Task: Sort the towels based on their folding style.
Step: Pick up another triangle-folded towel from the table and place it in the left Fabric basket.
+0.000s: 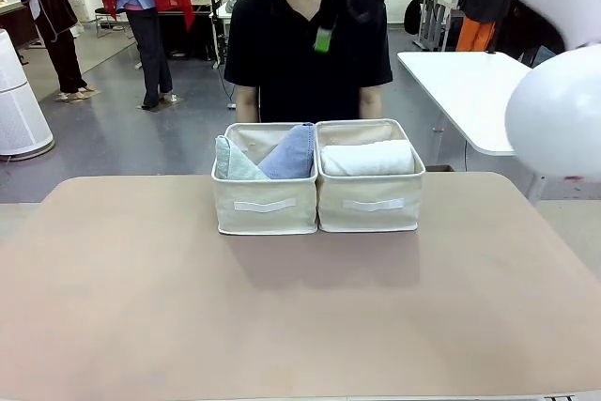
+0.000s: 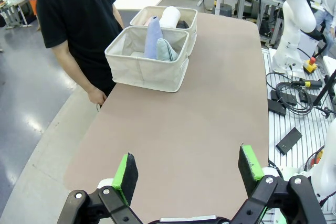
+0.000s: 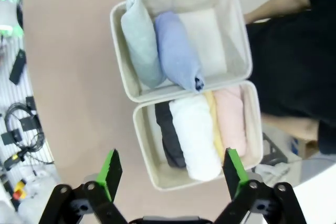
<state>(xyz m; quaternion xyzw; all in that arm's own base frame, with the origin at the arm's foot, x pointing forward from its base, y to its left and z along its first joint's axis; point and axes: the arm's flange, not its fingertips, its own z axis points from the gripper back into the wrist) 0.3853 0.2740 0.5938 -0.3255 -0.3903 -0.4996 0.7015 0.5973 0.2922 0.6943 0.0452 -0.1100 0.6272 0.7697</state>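
Note:
Two cream baskets stand side by side at the far middle of the table. The left basket (image 1: 265,206) holds the cone-folded mint towel (image 3: 140,40) and the periwinkle towel (image 3: 177,51). In the right basket (image 1: 368,204) lie the rolled dark grey towel (image 3: 169,135), white towel (image 3: 194,135), yellow towel (image 3: 212,121) and pink towel (image 3: 231,121). My right gripper (image 3: 172,169) hangs open high above the baskets, holding nothing. My left gripper (image 2: 188,169) is open and empty over the near table, well short of the baskets (image 2: 147,61).
A person in a black shirt (image 1: 305,53) stands right behind the baskets at the far edge. Bare table top (image 1: 300,316) stretches from the baskets to the near edge. A white side table (image 1: 474,91) stands to the far right.

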